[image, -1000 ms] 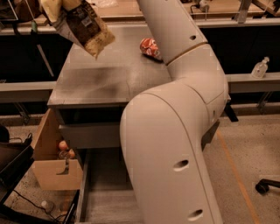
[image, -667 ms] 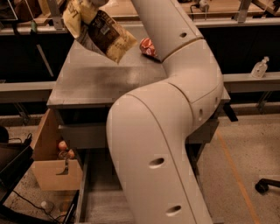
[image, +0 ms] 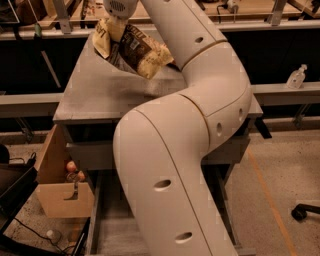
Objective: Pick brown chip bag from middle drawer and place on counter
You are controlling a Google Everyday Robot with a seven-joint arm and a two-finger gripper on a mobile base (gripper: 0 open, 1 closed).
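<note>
1. Since the earlier frames, my arm (image: 185,150) has swung further across the view. It now uncovers the front right corner of the counter, and the bag has travelled right and lower.
2. Counter (image: 90,95): grey, scuffed top, partly covered by my arm.
3. Middle drawer (image: 107,232): pulled out beneath the counter at the bottom of the view. Its plank floor shows to the left of my arm.
4. Cardboard box (image: 55,197): standing on the floor left of the drawer, with small orange-toned round items inside.
5. Brown chip bag (image: 132,50): out of the drawer, hanging tilted over the rear of the counter. I cannot confirm whether its lower corner touches the surface.
6. Gripper (image: 118,11): at the top edge of the view, above the counter's rear, pinching the bag's upper end.
7. Clear bottle (image: 297,77): standing on the shelf at right, well apart from the counter.
</note>
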